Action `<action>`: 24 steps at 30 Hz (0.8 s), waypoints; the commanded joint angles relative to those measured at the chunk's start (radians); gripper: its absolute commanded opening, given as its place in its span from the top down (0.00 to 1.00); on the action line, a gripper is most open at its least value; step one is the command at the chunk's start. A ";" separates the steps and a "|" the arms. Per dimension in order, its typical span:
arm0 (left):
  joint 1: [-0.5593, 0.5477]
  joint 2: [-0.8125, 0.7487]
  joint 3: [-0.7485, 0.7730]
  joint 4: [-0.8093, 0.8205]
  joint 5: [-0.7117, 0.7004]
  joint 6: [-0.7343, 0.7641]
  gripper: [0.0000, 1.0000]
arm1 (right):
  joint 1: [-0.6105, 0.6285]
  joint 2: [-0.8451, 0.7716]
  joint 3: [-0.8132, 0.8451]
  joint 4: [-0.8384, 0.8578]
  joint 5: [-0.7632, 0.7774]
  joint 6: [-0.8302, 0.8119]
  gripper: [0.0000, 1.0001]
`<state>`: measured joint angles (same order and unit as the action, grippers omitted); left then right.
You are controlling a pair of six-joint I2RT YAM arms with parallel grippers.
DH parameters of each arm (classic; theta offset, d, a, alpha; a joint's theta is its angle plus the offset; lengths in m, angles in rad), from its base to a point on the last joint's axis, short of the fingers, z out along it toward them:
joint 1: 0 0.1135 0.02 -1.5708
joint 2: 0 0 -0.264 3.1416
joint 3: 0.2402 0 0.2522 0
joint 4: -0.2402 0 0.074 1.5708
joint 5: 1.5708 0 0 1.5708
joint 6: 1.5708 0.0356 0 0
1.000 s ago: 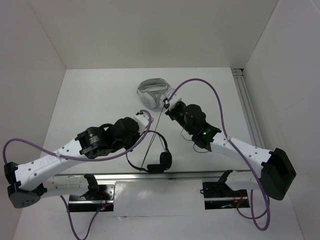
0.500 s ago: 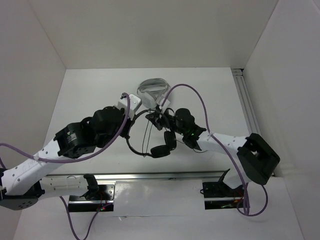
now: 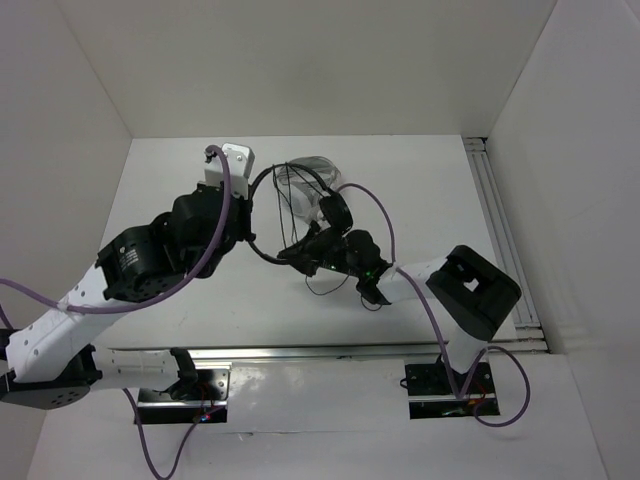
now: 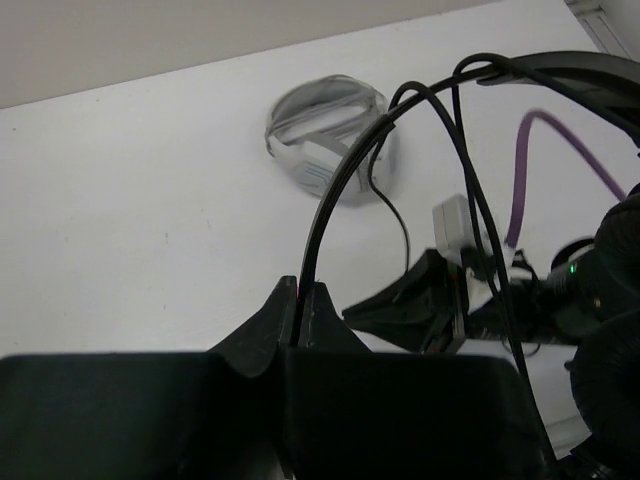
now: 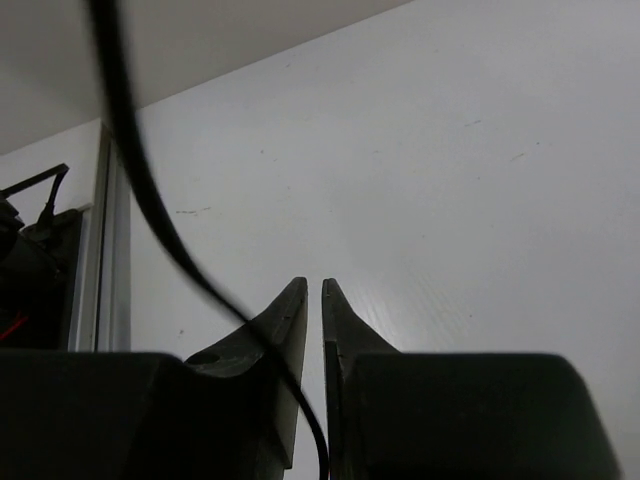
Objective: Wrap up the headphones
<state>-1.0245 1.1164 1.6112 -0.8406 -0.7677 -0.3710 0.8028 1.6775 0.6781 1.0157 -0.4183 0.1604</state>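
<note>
The black headphones hang in the air above the middle of the table. My left gripper is shut on their thin headband, which rises from between the jaw tips and arcs to the right. The thin black cable is looped over the headband. My right gripper is just right of the left one, pointing left. In the right wrist view its jaws stand almost together. The cable crosses the left finger and runs down into the narrow gap between them.
A grey-and-clear pouch lies on the table at the back middle, behind the held headphones; it also shows in the left wrist view. A metal rail runs along the right wall. Purple arm cables loop above the right arm.
My left gripper has lifted the headphones up and toward the back. The ear pads went from the front of the table to beside the grey-and-clear pouch. My right gripper moved left and nearer.
</note>
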 commanded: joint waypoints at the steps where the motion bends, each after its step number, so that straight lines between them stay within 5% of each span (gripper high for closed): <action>1: -0.005 0.042 0.088 0.023 -0.149 -0.091 1.00 | 0.009 0.025 -0.044 0.190 -0.039 0.063 0.83; 9: 0.156 0.155 0.197 0.058 -0.046 -0.026 1.00 | 0.019 0.060 -0.141 0.287 -0.065 0.114 0.83; 16: 0.380 0.256 0.271 0.089 0.108 0.010 1.00 | 0.050 0.042 -0.247 0.316 -0.043 0.114 0.94; 24: 0.512 0.332 0.201 0.141 0.142 0.064 1.00 | 0.186 -0.133 -0.256 0.066 0.119 0.012 1.00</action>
<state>-0.5259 1.4422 1.8290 -0.7914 -0.6491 -0.3309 0.9375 1.6470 0.4126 1.1519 -0.4011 0.2405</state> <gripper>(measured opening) 0.055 0.009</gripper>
